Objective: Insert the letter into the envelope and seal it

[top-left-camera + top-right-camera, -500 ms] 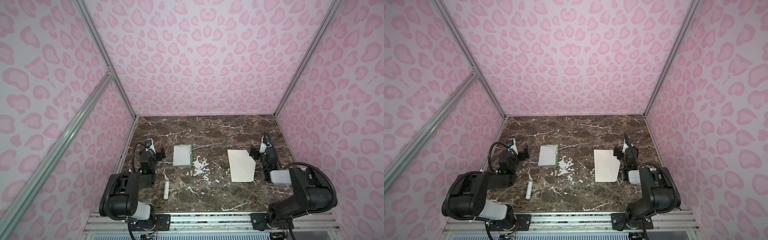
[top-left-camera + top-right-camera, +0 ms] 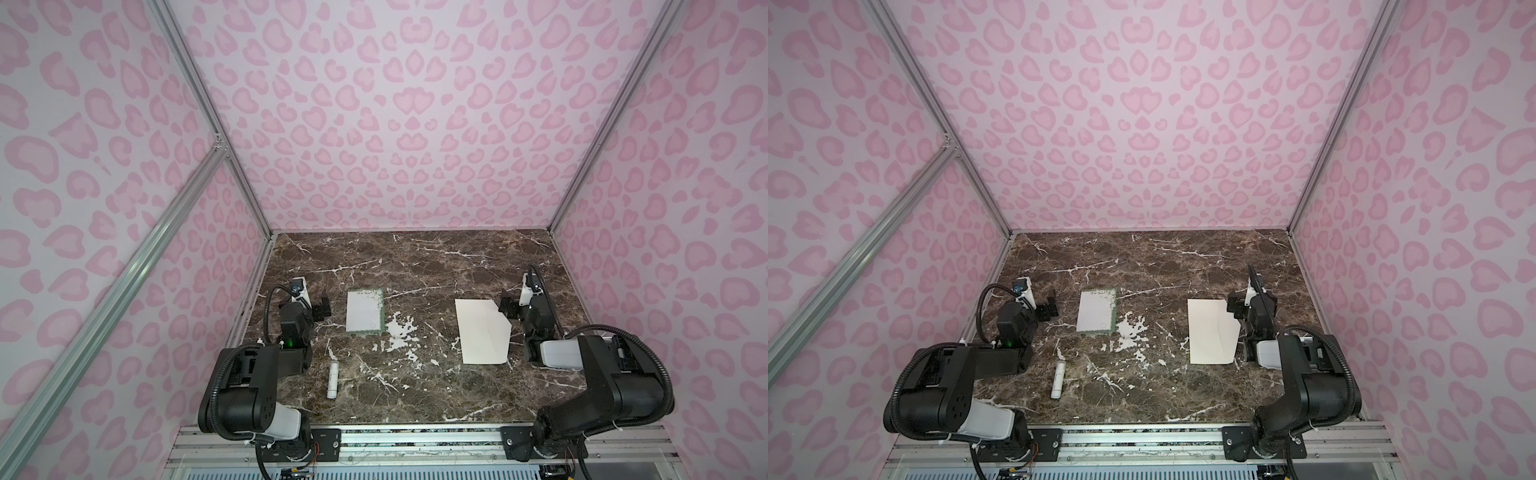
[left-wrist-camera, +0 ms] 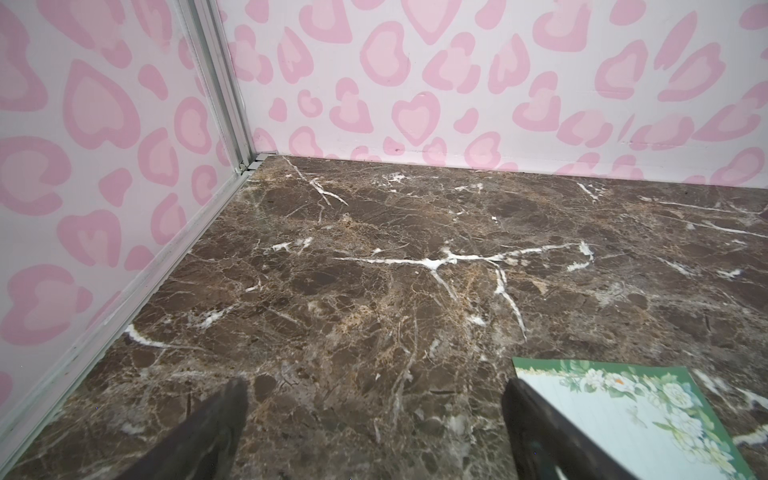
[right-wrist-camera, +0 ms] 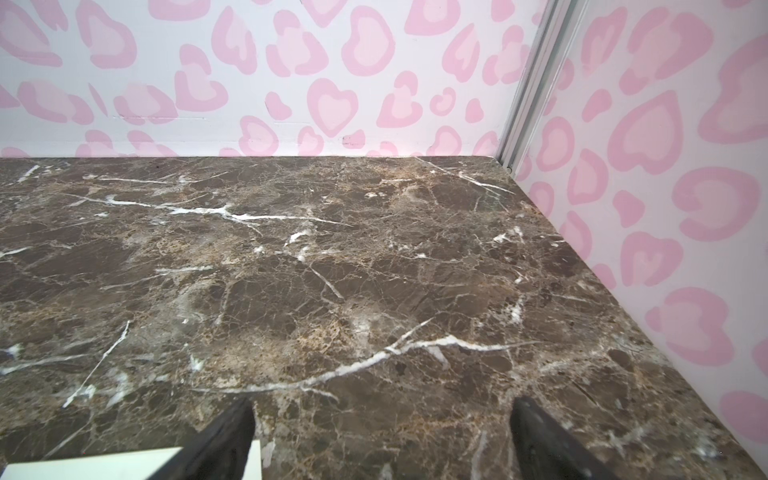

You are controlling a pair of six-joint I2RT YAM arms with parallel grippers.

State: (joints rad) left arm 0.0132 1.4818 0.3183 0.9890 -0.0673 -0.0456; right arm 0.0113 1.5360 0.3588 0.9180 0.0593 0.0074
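- Step: the very start, by my reading. Nothing is held, and the letter (image 2: 365,311) and envelope (image 2: 482,332) lie flat and well apart on the table (image 2: 415,257). The letter isn't in and the seal isn't done.
- Left gripper (image 2: 322,309): jaws wide, with only bare marble between them. The letter sits just outside the jaw nearer the table's middle. In the left wrist view that finger (image 3: 540,419) overlaps the letter's green floral corner – can't tell if they touch.
- Right gripper (image 2: 509,309): jaws also wide, with nothing between. The envelope lies just outside its jaw nearer the middle, and one pale corner shows beside that finger (image 4: 226,436) in the right wrist view. Contact unclear.
- Envelope: one corner by the right gripper looks cut at a slant, prob. the flap, but can't tell if it's open or folded.
- Next move, as I judge it: the left gripper shifts sideways over the letter's edge. Thin card flat on stone needs an edge lifted or slid before the jaws can pinch it. The right gripper should pin or open the envelope's mouth.
- Pose: both arms are folded low – bases at the near rail, elbows back, forearms level, and grippers close over the table pointing to the far wall.
- A white stick (image 2: 333,379) lies behind the left jaws, toward the rail, apart from both.
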